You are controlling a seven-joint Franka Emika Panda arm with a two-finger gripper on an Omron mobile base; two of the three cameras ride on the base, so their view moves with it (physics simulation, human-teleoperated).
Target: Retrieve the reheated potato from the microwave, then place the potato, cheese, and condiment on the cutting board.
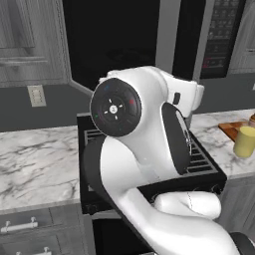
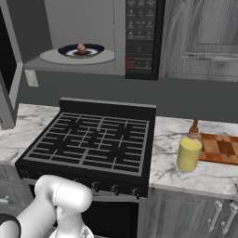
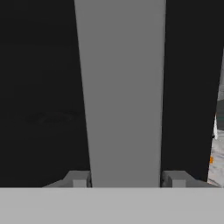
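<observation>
The microwave (image 2: 139, 37) stands open, its door (image 2: 8, 69) swung out to the left. Inside, the small brown potato (image 2: 82, 48) lies on a dark plate (image 2: 95, 48) on the pale turntable. In the hand view my gripper (image 3: 127, 179) straddles the door's upright grey handle (image 3: 122, 87), one fingertip pressed against each side, with dark glass around it. The pale-yellow cheese (image 2: 189, 151) stands on the right counter, touching the near left corner of the checkered cutting board (image 2: 221, 148). The condiment is the brown-topped bottle behind it; a tiny orange speck (image 3: 211, 160) is too small to tell.
A black stove (image 2: 93, 139) with grates sits below the microwave, between marble counters (image 2: 204, 176). My arm's big white links (image 1: 144, 129) block much of the left base view. A wall outlet (image 2: 31, 77) and grey cabinets (image 2: 204, 32) flank the microwave.
</observation>
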